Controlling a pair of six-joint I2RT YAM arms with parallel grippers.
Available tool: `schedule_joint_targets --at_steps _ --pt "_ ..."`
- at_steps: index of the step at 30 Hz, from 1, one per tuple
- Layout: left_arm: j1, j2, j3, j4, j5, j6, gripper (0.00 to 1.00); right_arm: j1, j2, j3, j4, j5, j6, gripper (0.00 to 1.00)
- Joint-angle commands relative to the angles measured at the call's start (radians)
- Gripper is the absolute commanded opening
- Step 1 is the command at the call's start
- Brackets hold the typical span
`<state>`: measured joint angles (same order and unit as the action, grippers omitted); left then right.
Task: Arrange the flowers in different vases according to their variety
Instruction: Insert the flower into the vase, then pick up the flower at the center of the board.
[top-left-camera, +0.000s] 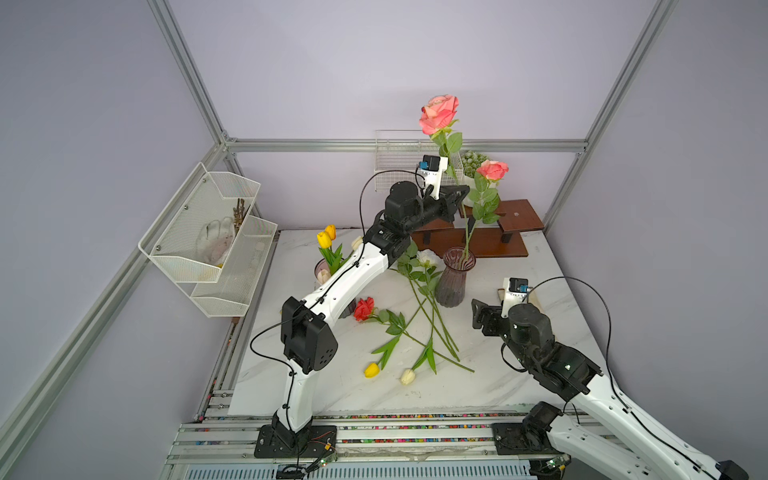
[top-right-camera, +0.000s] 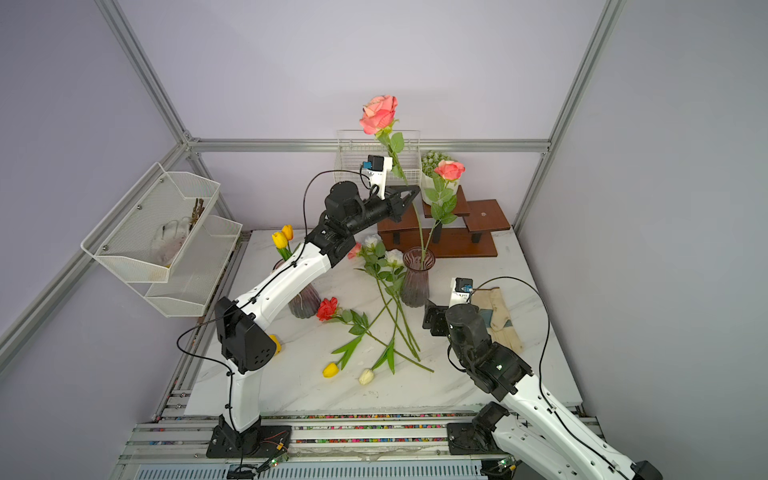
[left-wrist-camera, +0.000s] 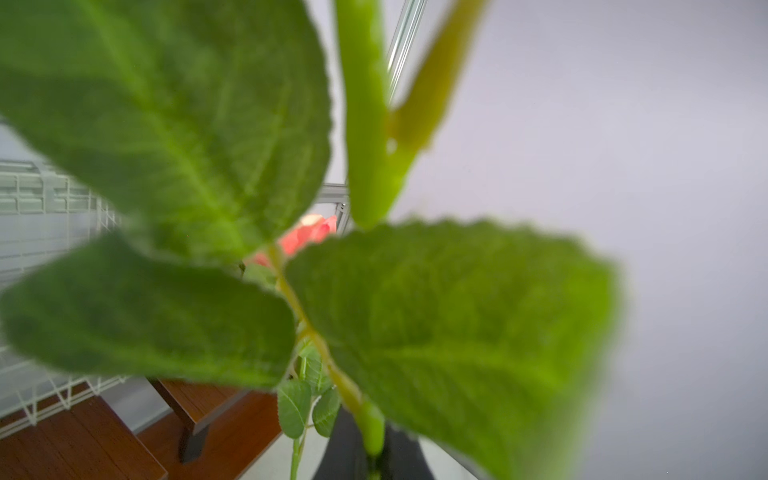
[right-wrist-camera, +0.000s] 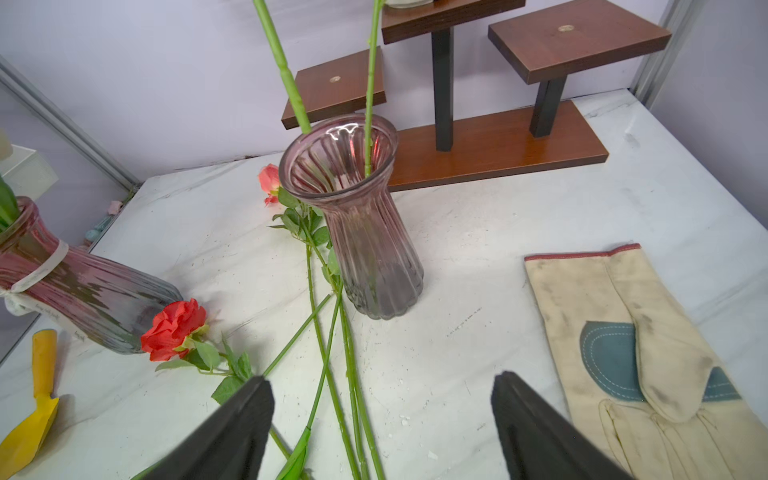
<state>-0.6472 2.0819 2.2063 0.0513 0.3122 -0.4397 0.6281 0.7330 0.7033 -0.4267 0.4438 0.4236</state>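
In a top view your left gripper (top-left-camera: 462, 198) is clenched on the tall pink rose (top-left-camera: 439, 113), long axis near upright above the slim vase (top-left-camera: 453, 277). In the right wrist view its stem tip (right-wrist-camera: 304, 124) hangs at that vase's rim, with the right gripper (right-wrist-camera: 382, 384) released and empty beside it

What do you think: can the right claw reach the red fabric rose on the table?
Probably yes: the right claw is open and empty, and the red fabric rose lies nearby with only green stems between.
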Motion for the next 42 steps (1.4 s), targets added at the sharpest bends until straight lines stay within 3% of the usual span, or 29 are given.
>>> schedule_joint_targets --at_steps 1,5,12,14,15,18,19,22,29,34,37,42 --pt "0.004 0.052 0.093 -0.032 -0.061 0.11 0.0 -0.008 -0.02 -0.017 -0.037 0.035 0.03 0.91" --pt "0.001 0.073 0.064 -0.025 -0.075 0.174 0.0 -0.011 -0.012 -0.029 -0.028 0.005 0.035 0.93" --pt "-0.04 0.071 -0.127 0.039 -0.096 0.266 0.0 -0.015 0.031 -0.052 0.008 -0.042 0.033 0.95" --pt "-0.05 0.079 -0.147 0.029 -0.085 0.272 0.12 -0.015 0.051 -0.06 0.022 -0.072 0.033 0.95" --pt "-0.056 0.078 -0.152 0.007 -0.085 0.272 0.25 -0.015 0.063 -0.063 0.029 -0.089 0.036 0.95" --pt "-0.08 0.027 -0.191 -0.059 -0.113 0.28 0.78 -0.015 0.087 -0.071 0.046 -0.138 0.041 0.95" --pt "-0.092 -0.007 -0.217 -0.085 -0.142 0.289 0.87 -0.015 0.091 -0.076 0.055 -0.155 0.043 0.95" --pt "-0.113 -0.136 -0.346 -0.106 -0.207 0.299 1.0 -0.015 0.109 -0.082 0.073 -0.216 0.043 0.93" --pt "-0.114 -0.45 -0.678 -0.134 -0.307 0.245 1.0 -0.013 0.196 -0.118 0.173 -0.439 0.035 0.86" --pt "-0.112 -0.637 -0.923 -0.152 -0.403 0.199 1.0 -0.009 0.276 -0.133 0.223 -0.498 0.065 0.78" --pt "-0.101 -0.706 -1.025 -0.185 -0.43 0.176 1.0 -0.008 0.307 -0.145 0.251 -0.502 0.079 0.74" --pt "-0.087 -0.705 -1.14 -0.239 -0.423 0.13 1.0 -0.007 0.372 -0.148 0.28 -0.527 0.095 0.68"
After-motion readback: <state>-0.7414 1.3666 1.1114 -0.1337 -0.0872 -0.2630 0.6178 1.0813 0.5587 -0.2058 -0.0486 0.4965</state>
